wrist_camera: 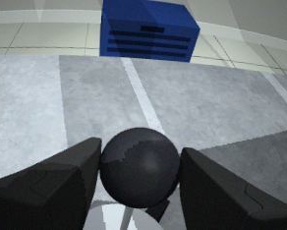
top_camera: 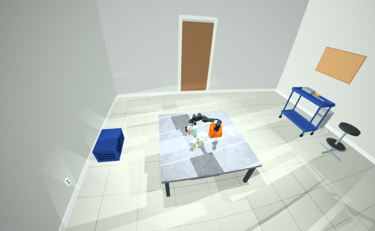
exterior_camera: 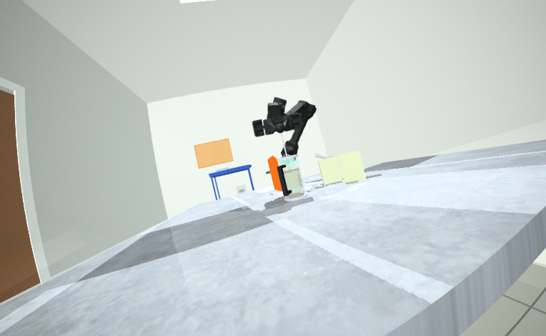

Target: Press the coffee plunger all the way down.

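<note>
We've got the gripper [wrist_camera: 142,174] clamped on the plunger's dark knob [wrist_camera: 140,166], low centre of the wrist view, a finger [wrist_camera: 52,192] on either side. The thin rod [exterior_camera: 284,144] runs upright into the glass press [exterior_camera: 290,177], which stands straight below the gripper, mid-table [exterior_camera: 350,250]

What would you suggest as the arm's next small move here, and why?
Probably a slow, straight push down. The gripper is shut on the plunger knob, yet the rod stands tall above the press, so the plunger looks only partly pressed.
</note>
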Robot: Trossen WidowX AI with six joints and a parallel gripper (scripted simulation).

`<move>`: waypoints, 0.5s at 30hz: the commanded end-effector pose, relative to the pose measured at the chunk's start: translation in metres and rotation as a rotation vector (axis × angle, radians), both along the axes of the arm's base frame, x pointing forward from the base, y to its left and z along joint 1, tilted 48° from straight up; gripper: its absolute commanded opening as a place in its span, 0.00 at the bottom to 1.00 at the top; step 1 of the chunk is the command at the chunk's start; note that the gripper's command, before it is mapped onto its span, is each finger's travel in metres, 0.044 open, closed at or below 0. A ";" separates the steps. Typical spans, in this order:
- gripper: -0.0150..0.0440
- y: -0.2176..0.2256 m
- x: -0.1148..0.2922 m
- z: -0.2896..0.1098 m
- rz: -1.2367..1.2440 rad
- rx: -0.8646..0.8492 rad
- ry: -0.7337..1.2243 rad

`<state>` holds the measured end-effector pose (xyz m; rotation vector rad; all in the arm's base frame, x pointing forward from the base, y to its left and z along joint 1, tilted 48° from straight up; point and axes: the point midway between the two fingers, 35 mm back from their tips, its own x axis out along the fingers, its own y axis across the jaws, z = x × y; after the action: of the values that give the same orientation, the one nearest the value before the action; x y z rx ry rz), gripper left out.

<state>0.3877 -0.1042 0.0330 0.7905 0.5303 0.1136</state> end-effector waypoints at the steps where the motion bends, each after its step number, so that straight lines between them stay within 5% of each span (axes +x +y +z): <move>1: 0.46 0.025 -0.008 -0.025 0.040 0.039 0.063; 15: 0.46 0.042 -0.005 -0.040 0.039 0.042 0.059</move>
<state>0.3919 -0.0885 0.0174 0.7873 0.5164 0.1079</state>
